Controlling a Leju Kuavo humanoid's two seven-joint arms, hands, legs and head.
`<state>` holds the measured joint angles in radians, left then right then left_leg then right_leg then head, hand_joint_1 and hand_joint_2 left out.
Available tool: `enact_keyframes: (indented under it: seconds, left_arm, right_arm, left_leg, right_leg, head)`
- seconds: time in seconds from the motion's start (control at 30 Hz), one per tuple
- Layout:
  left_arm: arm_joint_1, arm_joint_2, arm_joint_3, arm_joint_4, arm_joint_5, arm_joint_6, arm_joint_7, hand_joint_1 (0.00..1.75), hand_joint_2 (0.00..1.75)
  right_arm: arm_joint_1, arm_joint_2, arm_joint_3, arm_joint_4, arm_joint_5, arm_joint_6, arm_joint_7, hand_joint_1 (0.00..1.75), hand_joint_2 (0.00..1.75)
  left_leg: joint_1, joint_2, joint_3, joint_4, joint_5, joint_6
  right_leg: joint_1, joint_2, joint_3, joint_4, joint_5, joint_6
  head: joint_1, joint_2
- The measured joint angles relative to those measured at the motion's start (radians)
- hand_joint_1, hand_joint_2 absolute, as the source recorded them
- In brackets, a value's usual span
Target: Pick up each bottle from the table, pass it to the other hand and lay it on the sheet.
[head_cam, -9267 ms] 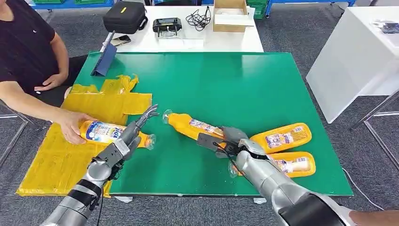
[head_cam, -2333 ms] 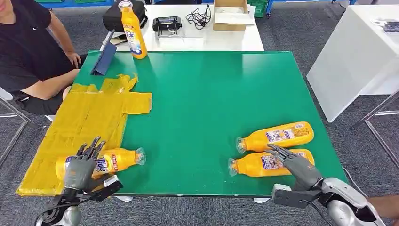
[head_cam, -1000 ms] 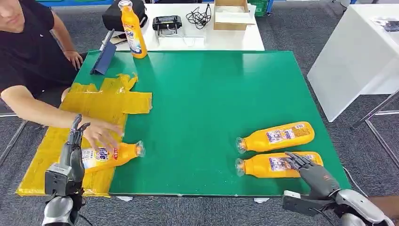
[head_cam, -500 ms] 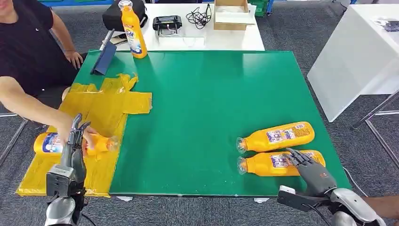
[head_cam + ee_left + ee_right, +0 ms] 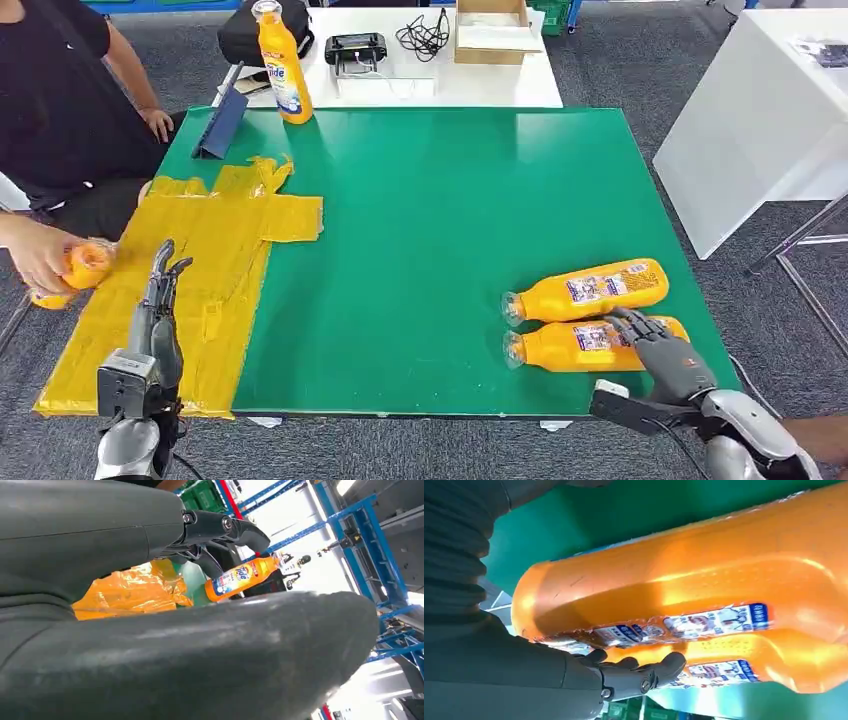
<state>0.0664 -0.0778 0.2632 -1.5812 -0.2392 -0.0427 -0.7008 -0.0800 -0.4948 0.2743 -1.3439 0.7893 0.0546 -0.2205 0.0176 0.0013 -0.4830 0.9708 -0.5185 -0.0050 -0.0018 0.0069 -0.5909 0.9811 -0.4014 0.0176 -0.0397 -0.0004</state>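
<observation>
Two orange bottles lie side by side on the green table [image 5: 430, 200] at the near right, the far bottle [image 5: 590, 290] and the near bottle [image 5: 560, 347], both with caps pointing left. My right hand [image 5: 662, 352] rests its spread fingers on the base end of the near bottle [image 5: 704, 580] without closing round it; the other bottle [image 5: 734, 667] lies beyond the fingers [image 5: 639, 672]. My left hand [image 5: 155, 325] stands over the yellow sheet [image 5: 200, 250] with fingers straight up, holding nothing. A person's hand holds another orange bottle [image 5: 78, 268] off the sheet's left edge.
An upright orange bottle [image 5: 280, 65] stands on the green table's far edge, also seen as the bottle [image 5: 240, 577] past my left fingers. A blue stand [image 5: 222, 125] sits at the green table's far left corner. A person [image 5: 60, 110] sits at the left. A white table [image 5: 760, 120] stands to the right.
The person has drawn the bottle off the sheet and out past its left edge. My right hand has opened wide and risen a little, and now rests on the near bottle. My left hand stays put.
</observation>
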Motion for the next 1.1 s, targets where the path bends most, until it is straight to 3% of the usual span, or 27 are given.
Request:
enact_keyframes:
  seconds: [0.83, 0.87, 0.9, 0.93, 1.1]
  left_arm:
    - [-0.002, 0.000, 0.000, 0.000, 0.024, -0.021, 0.000, 0.00, 0.00]
    - [-0.003, 0.000, -0.001, 0.000, 0.030, -0.023, 0.000, 0.00, 0.00]
    - [-0.004, 0.000, -0.001, 0.001, 0.033, -0.027, 0.000, 0.00, 0.00]
    - [-0.006, 0.000, -0.002, 0.002, 0.038, -0.031, 0.000, 0.00, 0.00]
    - [-0.052, 0.004, -0.029, 0.038, 0.053, -0.040, 0.000, 0.00, 0.00]
  right_arm:
    - [-0.069, -0.013, -0.004, 0.097, -0.026, 0.058, 0.006, 0.00, 1.75]
    - [-0.074, -0.020, -0.002, 0.103, -0.029, 0.070, 0.009, 1.52, 1.75]
    - [-0.081, -0.029, 0.002, 0.115, -0.032, 0.088, 0.013, 1.71, 1.75]
    - [-0.090, -0.037, 0.007, 0.129, -0.038, 0.107, 0.018, 1.75, 1.75]
    - [-0.163, -0.071, 0.076, 0.264, -0.041, 0.172, 0.033, 1.75, 1.75]
  left_leg:
    - [0.000, 0.000, 0.000, 0.000, 0.000, 0.000]
    - [0.000, 0.000, 0.000, 0.000, 0.000, 0.000]
    - [0.000, 0.000, 0.000, 0.000, 0.000, 0.000]
    - [0.000, 0.000, 0.000, 0.000, 0.000, 0.000]
    - [0.000, 0.000, 0.005, 0.000, 0.000, 0.000]
  right_leg:
    - [0.000, 0.000, 0.000, 0.000, 0.000, 0.000]
    - [0.000, 0.000, 0.000, 0.000, 0.000, 0.000]
    - [0.000, 0.000, 0.000, 0.000, 0.000, 0.000]
    - [0.000, 0.000, 0.000, 0.000, 0.000, 0.000]
    - [0.000, 0.000, 0.005, -0.001, 0.000, 0.000]
  head:
    - [0.000, 0.000]
    - [0.000, 0.000]
    - [0.000, 0.000]
    - [0.000, 0.000]
    - [0.000, 0.000]
